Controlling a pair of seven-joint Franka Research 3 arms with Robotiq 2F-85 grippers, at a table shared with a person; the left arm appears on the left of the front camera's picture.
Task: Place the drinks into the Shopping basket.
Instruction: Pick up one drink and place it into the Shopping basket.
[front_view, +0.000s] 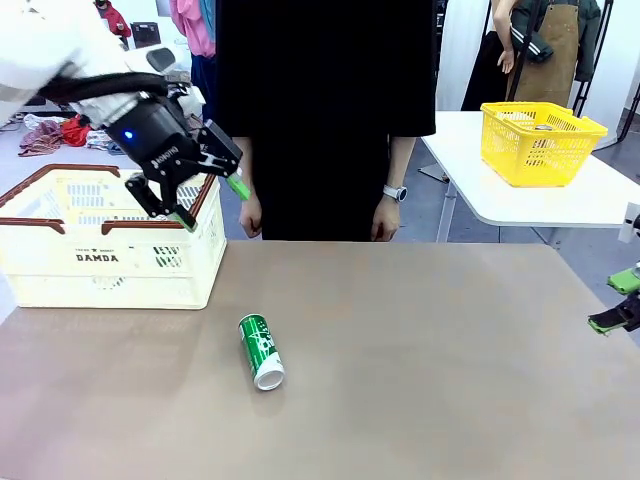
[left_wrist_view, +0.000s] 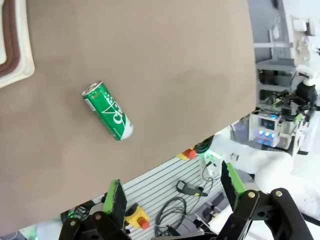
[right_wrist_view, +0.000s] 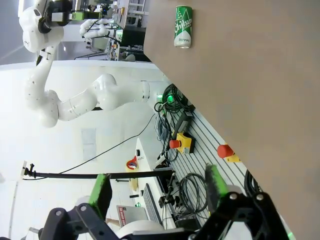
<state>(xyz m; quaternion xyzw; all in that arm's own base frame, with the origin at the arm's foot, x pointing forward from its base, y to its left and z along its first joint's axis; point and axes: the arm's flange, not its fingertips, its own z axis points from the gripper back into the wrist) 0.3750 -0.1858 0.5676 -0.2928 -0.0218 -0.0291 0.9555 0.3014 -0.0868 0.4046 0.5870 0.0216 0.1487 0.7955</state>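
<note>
A green drink can (front_view: 261, 350) with white lettering lies on its side on the brown table, a little right of the Shopping basket (front_view: 60, 283). The basket is cream-white with a brown rim and stands at the table's left. My left gripper (front_view: 212, 205) hovers open and empty over the basket's right end. The left wrist view looks down between its fingers (left_wrist_view: 116, 197) at the can (left_wrist_view: 107, 110) and a corner of the basket (left_wrist_view: 22, 60). My right gripper (front_view: 615, 302) stands open at the table's right edge, far from the can (right_wrist_view: 183, 26).
A person in black stands at the far side of the table, hands (front_view: 250, 215) hanging near the edge. A yellow mesh basket (front_view: 540, 140) sits on a white table behind at the right. The brown table (front_view: 450, 380) stretches bare to the right of the can.
</note>
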